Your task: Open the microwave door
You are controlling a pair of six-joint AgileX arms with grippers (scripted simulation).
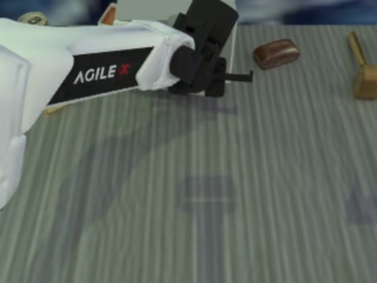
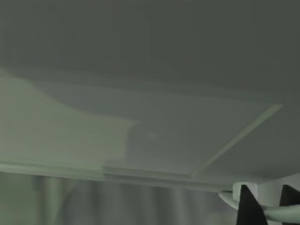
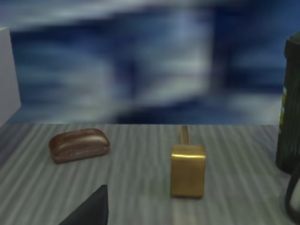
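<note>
The light grey-white microwave (image 1: 150, 10) stands at the table's far edge, mostly hidden under my left arm. In the left wrist view its microwave door (image 2: 154, 126) fills the picture, grey window inside a pale frame. The door's thin pale handle (image 2: 286, 212) runs between two dark fingertips (image 2: 247, 208), and my left gripper (image 2: 269, 206) is shut on it. In the top view the left gripper (image 1: 238, 75) sits at the microwave's front right. My right arm is parked out of the top view; one dark fingertip (image 3: 96, 206) shows, with nothing held.
A brown loaf-shaped object (image 1: 276, 53) lies right of the microwave. A golden mallet (image 1: 363, 73) is at the far right. A dark green bottle (image 3: 290, 108) stands beyond it. A small white-and-orange box (image 1: 109, 15) sits behind my left arm.
</note>
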